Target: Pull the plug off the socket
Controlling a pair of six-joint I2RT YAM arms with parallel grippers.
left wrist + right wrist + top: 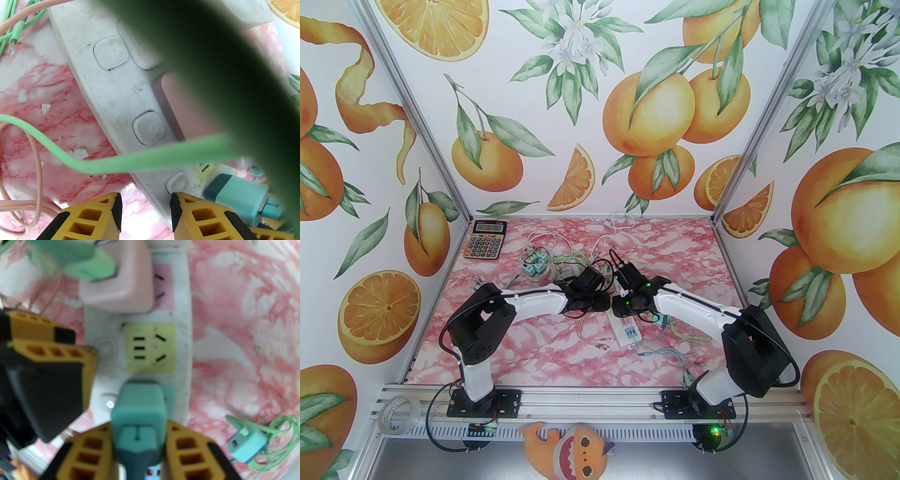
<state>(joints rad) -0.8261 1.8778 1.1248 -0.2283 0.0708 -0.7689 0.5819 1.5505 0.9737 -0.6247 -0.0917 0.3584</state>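
A white power strip lies on the pink marble table, and both grippers meet over it in the top view. A teal plug sits in the strip's teal socket, just below a free yellow socket. My right gripper is shut on this plug, one yellow finger on each side. A pink plug sits in the far socket. My left gripper is open by a narrow gap and straddles the side edge of the strip. Its fingers rest at the strip's left side.
A green cable crosses the strip, and another hangs blurred close to the left wrist lens. A loose teal charger with a green cord lies to the right. A calculator and more chargers sit at the back left.
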